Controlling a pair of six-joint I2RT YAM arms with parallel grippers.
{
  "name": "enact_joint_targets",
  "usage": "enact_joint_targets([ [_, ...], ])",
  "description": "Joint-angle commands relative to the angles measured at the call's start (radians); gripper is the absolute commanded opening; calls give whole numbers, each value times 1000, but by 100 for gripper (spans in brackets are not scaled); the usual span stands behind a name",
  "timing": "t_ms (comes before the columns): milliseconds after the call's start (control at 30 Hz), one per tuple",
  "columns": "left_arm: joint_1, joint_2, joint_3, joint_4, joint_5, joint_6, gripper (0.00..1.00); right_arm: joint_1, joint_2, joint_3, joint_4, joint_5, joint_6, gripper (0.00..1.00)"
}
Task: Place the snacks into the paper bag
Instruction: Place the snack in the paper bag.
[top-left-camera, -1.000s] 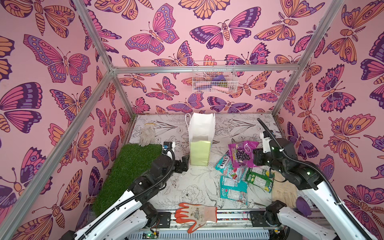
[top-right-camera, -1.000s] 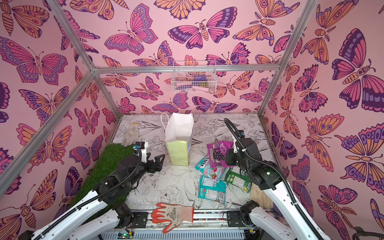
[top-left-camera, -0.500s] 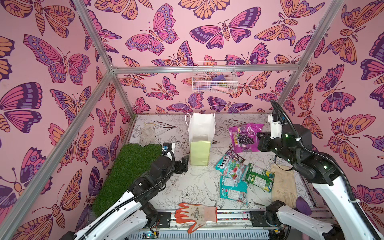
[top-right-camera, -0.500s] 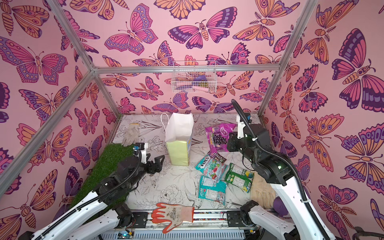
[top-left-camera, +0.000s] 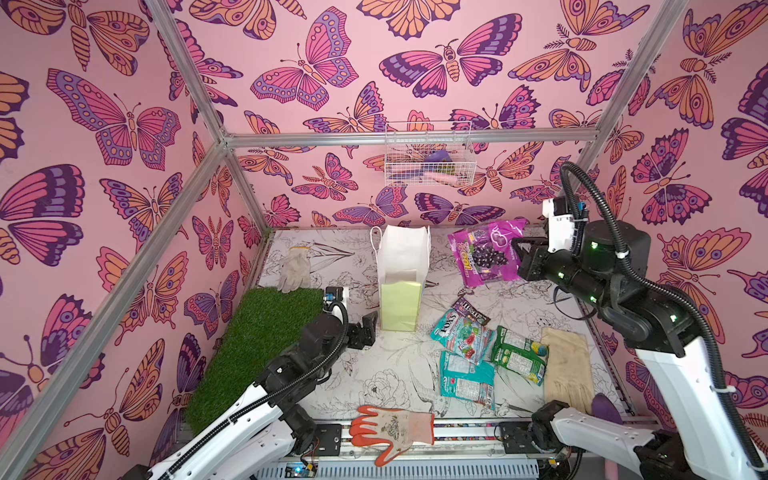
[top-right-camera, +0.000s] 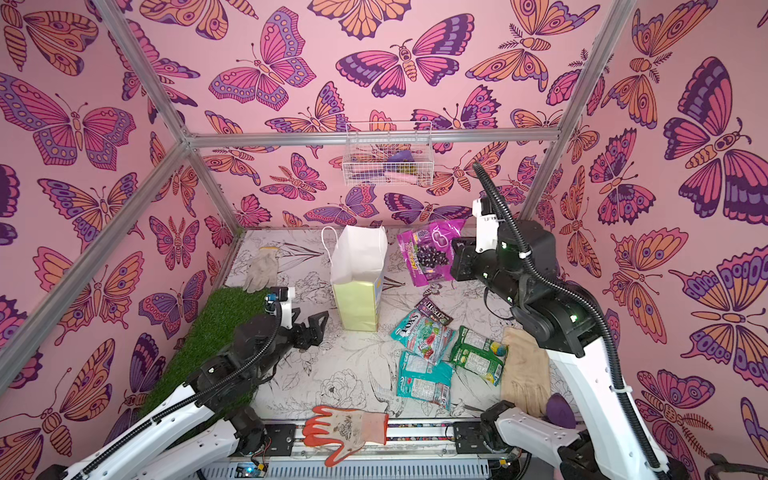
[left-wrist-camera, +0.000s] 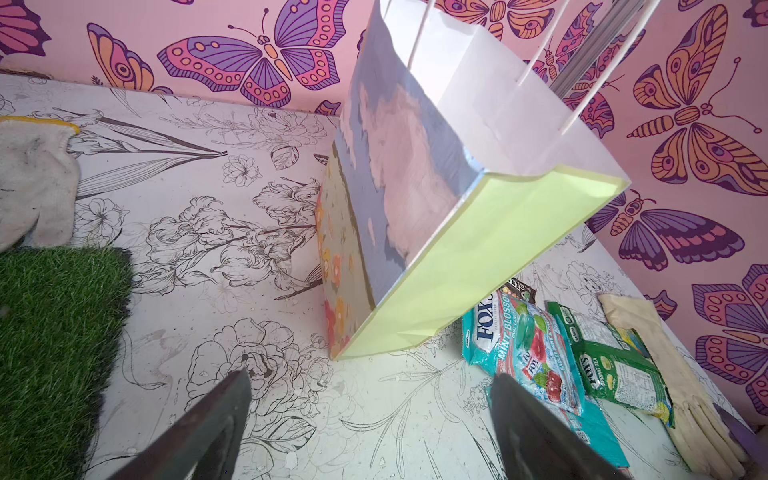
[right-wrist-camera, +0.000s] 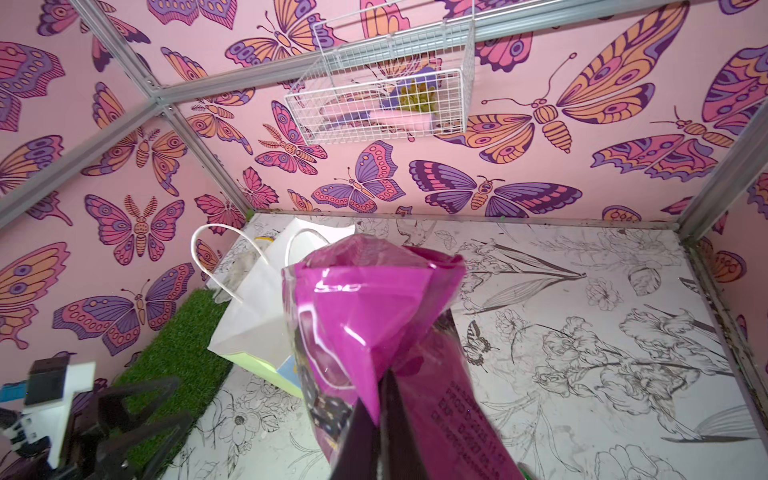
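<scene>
Two fingers of my right gripper (right-wrist-camera: 380, 399) are pressed together on one edge of the magenta-purple grape bag (right-wrist-camera: 365, 316). In the right wrist view the packet fills the lower middle of the frame and hangs clear of the floor. In both top views I see it held up right of centre, with the gripper on its right edge.

The paper bag (top-left-camera: 401, 266) is just left of the packet. It stands upright at mid-frame with its white mouth open, and the two are apart.

My left gripper (top-left-camera: 368, 328) hovers to the left of the paper bag. Its jaws are spread wide and hold nothing. The left wrist view shows bare floor between the fingertips and the bag.

Four more snacks lie flat on the floor, lower right of the paper bag:
- The small M&M's packet (top-left-camera: 471, 311) is furthest back.
- One teal candy bag (top-left-camera: 461, 338) lies below that packet.
- A second teal candy bag (top-left-camera: 467, 378) touches the lower edge of the first.
- The green-and-yellow bag (top-left-camera: 519, 359) lies against the first teal bag on the right, and its far end meets a pale glove (top-left-camera: 567, 370).

Further out, a grass mat (top-left-camera: 257, 345) covers the lower left floor. An orange-and-white glove (top-left-camera: 392, 428) rests at the bottom edge, and a wire basket (top-left-camera: 428, 160) hangs on the back wall.
</scene>
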Motion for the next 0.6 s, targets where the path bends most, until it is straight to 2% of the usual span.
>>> enact_joint_targets([
  [0, -3, -10, -14, -13, -15, -13, 92, 6, 5, 67, 100, -65, 18, 0],
  [567, -5, -12, -14, -16, -14, -22, 92, 11, 111, 185, 201, -239, 140, 0],
])
